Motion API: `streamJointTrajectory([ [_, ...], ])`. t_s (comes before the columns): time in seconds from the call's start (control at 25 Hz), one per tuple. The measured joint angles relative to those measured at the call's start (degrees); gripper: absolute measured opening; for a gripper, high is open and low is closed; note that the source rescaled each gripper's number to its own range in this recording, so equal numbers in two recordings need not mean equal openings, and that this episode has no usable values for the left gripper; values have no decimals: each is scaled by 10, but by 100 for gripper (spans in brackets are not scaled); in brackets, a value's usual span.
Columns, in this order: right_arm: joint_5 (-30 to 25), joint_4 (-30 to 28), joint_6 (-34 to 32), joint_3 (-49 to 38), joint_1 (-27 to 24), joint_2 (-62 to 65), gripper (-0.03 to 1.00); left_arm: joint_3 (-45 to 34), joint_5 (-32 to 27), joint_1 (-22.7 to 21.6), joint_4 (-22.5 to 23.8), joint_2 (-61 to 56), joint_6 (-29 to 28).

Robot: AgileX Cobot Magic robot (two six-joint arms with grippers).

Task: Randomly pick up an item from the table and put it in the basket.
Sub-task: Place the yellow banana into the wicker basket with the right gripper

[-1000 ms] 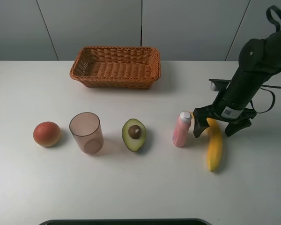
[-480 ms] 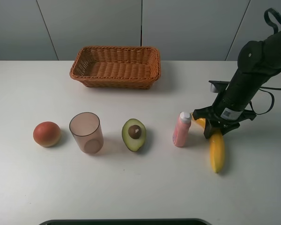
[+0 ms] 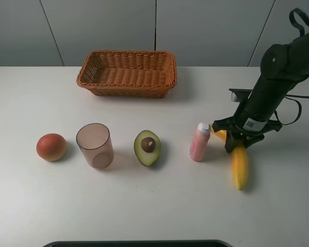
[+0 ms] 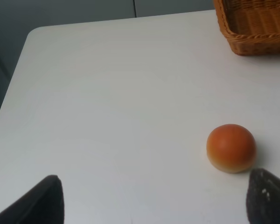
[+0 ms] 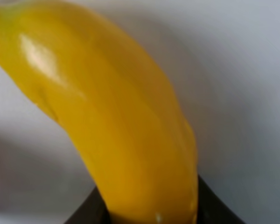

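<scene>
The long yellow banana [image 3: 240, 165] lies on the white table [image 3: 154, 206] at the right, next to a pink bottle [image 3: 199, 142]. My right gripper [image 3: 238, 142] is shut on the banana's middle. The right wrist view shows the banana [image 5: 107, 116] filling the frame between the dark fingers [image 5: 210, 205]. The woven orange-brown basket [image 3: 127, 72] stands at the back centre; its corner shows in the left wrist view [image 4: 254, 25]. My left gripper [image 4: 154, 205] is out of the high view; its fingertips [image 4: 39, 200] stand wide apart and empty above the table's left side.
A halved green avocado [image 3: 147, 147], a translucent pinkish cup [image 3: 95, 145] and an orange-red round fruit [image 3: 51, 147] stand in a row left of the bottle. The fruit also shows in the left wrist view [image 4: 231, 147]. The table's left edge [image 4: 11, 84] is near.
My right gripper went from open astride the banana to shut on it. The banana's lower end has swung slightly to the right.
</scene>
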State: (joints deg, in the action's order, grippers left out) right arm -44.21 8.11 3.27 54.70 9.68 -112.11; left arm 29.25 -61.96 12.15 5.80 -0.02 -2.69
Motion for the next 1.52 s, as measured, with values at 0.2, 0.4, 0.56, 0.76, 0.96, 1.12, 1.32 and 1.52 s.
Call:
streamJointTrajectory([
  [0.2, -58, -53, -11, 79, 0, 40, 1, 0, 0, 0, 0, 0, 0],
  [0.4, -76, -81, 9, 202, 0, 73, 1, 0, 0, 0, 0, 0, 0],
  [0.56, -76, -81, 100, 294, 1, 74, 1, 0, 0, 0, 0, 0, 0],
  [0.76, -16, -81, 247, 362, 24, 74, 1, 0, 0, 0, 0, 0, 0],
  [0.96, 107, -51, 409, 373, 71, 74, 1, 0, 0, 0, 0, 0, 0],
  [1.12, 201, -28, 521, 385, 123, 53, 1, 0, 0, 0, 0, 0, 0],
  [1.32, 224, -20, 568, 433, 177, -29, 1, 0, 0, 0, 0, 0, 0],
  [1.52, 224, 18, 573, 496, 204, -130, 1, 0, 0, 0, 0, 0, 0],
])
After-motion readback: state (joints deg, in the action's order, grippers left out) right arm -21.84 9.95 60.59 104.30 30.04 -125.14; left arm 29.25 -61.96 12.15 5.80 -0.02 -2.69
